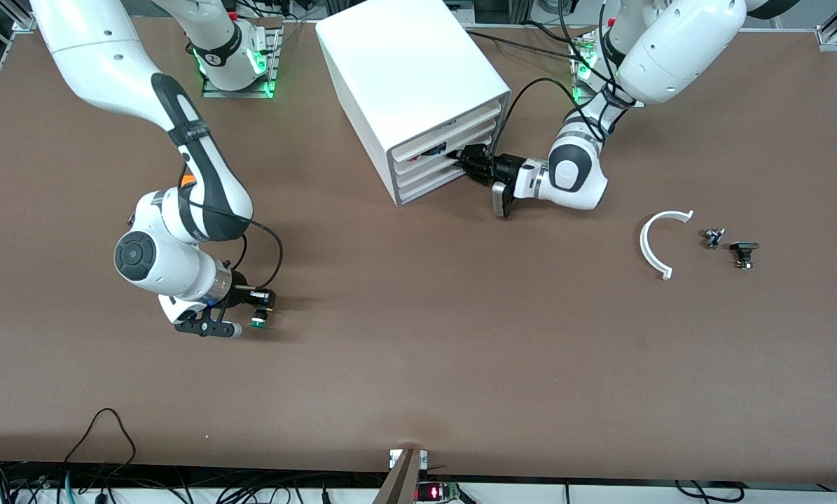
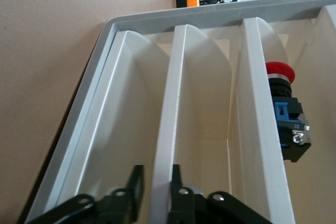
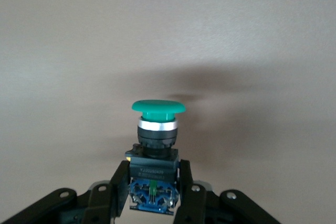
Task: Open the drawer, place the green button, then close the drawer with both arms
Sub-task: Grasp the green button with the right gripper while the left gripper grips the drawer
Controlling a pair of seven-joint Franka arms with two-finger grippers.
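My right gripper [image 1: 253, 302] is shut on the button [image 1: 258, 322], low over the table toward the right arm's end. In the right wrist view the fingers [image 3: 113, 192] clamp the black-blue body and the green cap [image 3: 157, 108] sticks out ahead of them. My left gripper [image 1: 471, 166] is at the cabinet's front, at the lower drawers [image 1: 429, 186]. In the left wrist view its fingers [image 2: 137, 187] are closing on a white drawer front lip [image 2: 170, 129], close to the grey frame [image 2: 100, 87]. All drawers look pushed in.
A red-capped button [image 2: 279, 70] lies in a drawer above the lip between the left fingers. An orange box [image 1: 188, 179] shows beside the right arm. A white curved piece [image 1: 653, 245] and two small black parts [image 1: 714, 238] [image 1: 744, 253] lie toward the left arm's end.
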